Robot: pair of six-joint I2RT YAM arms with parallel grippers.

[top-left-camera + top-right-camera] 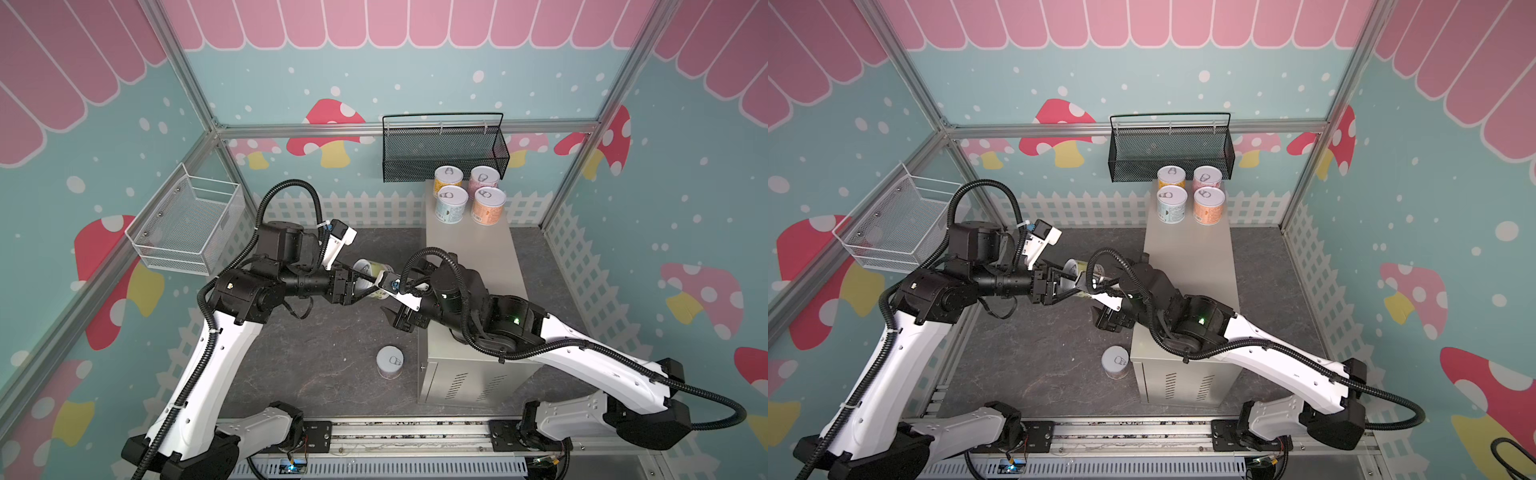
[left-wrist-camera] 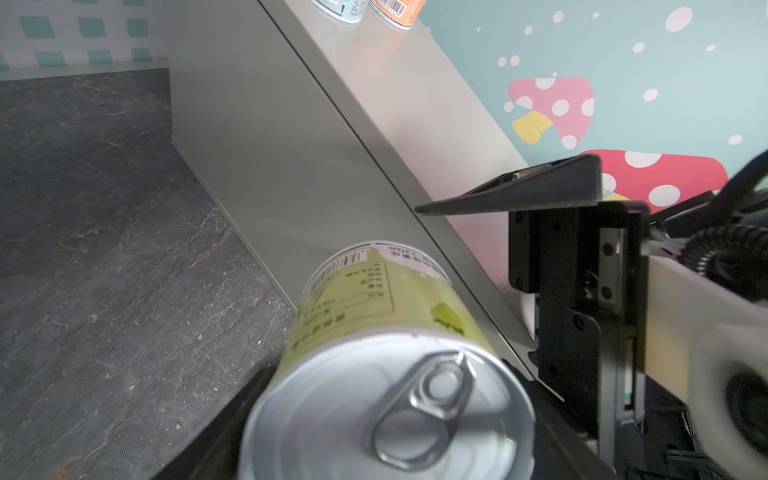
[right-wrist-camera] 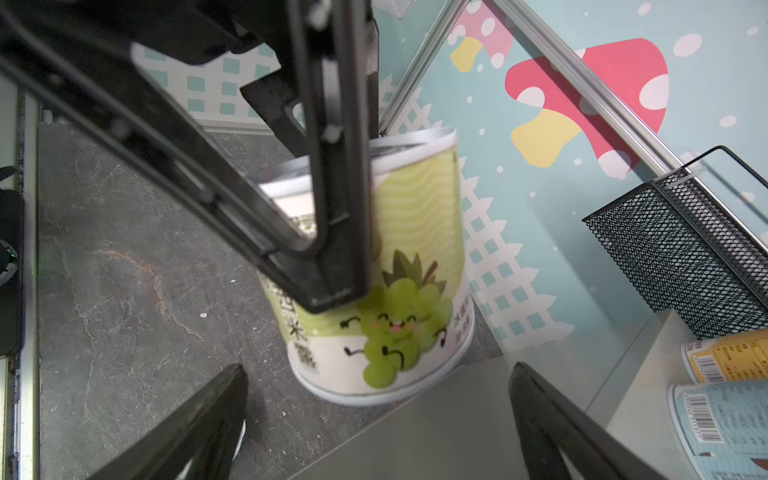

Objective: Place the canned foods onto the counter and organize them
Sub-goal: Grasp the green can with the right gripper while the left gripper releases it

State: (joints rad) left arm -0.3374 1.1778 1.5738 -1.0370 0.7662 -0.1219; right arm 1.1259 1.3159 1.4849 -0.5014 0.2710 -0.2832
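Green can, smiling-grapes label, hangs tilted mid-frame in left jaws; right jaws gape wide, empty, facing it.

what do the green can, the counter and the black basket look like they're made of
The green can: metal, judging by the shiny silver pull-tab lid; glossy printed label around it, paper or film unclear.
The counter: probably painted sheet metal, with smooth beige-grey faces, crisp edges and punched vent slots.
The black basket: metal wire frame with fine mesh, matte black coating.
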